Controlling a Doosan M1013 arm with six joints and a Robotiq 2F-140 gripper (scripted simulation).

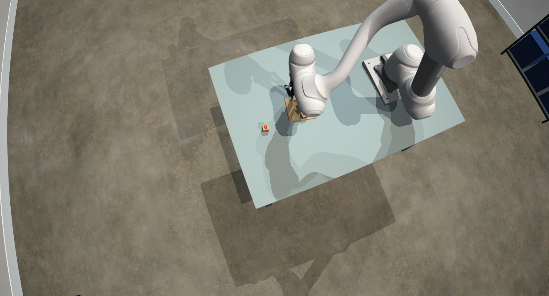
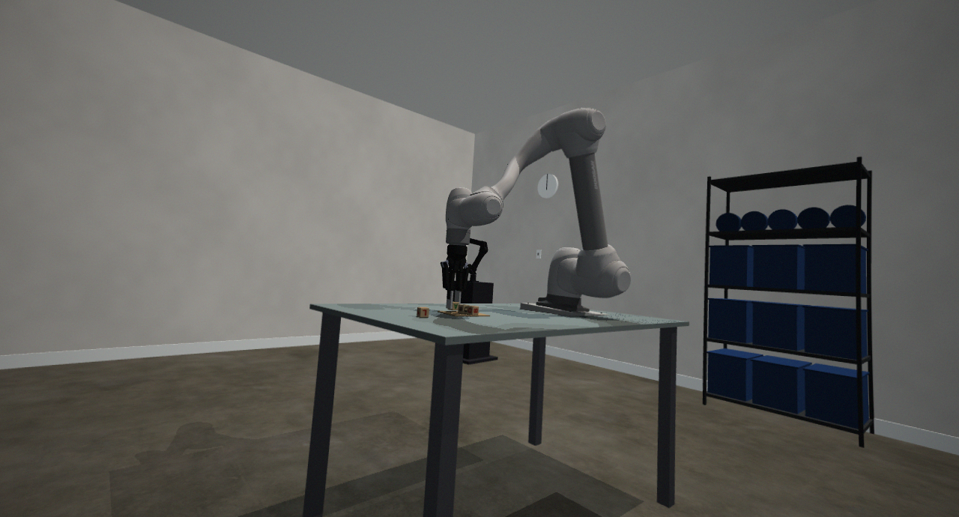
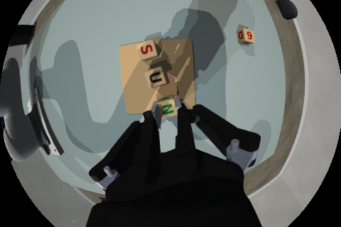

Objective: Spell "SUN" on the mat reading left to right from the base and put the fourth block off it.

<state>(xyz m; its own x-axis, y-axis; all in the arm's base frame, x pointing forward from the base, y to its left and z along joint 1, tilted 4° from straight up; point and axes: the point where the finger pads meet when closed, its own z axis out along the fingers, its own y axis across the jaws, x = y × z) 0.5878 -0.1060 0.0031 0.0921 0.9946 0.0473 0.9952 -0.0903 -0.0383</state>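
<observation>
My gripper point(image 3: 167, 104) point(image 2: 453, 300) is shut on the N block point(image 3: 168, 109), green letter up. It holds the block low at the near edge of the tan mat point(image 3: 135, 93) point(image 1: 290, 113) in the wrist view; whether the block touches the mat I cannot tell. The U block point(image 3: 155, 77), black letter up, lies near the mat's middle. The S block point(image 3: 146, 50), red letter up, lies by the mat's far edge. The three form a slightly slanted row, S, U, N. The fourth block point(image 3: 246, 36) point(image 1: 265, 128) point(image 2: 422, 312) lies off the mat, with a red digit. The arm hides part of the mat in the top view.
The pale table point(image 1: 330, 152) point(image 2: 375, 316) carries the mat and the robot base point(image 1: 380, 83) point(image 2: 563, 304). The fourth block is between the mat and the table's left edge in the top view. A shelf point(image 2: 787, 292) stands beyond the table.
</observation>
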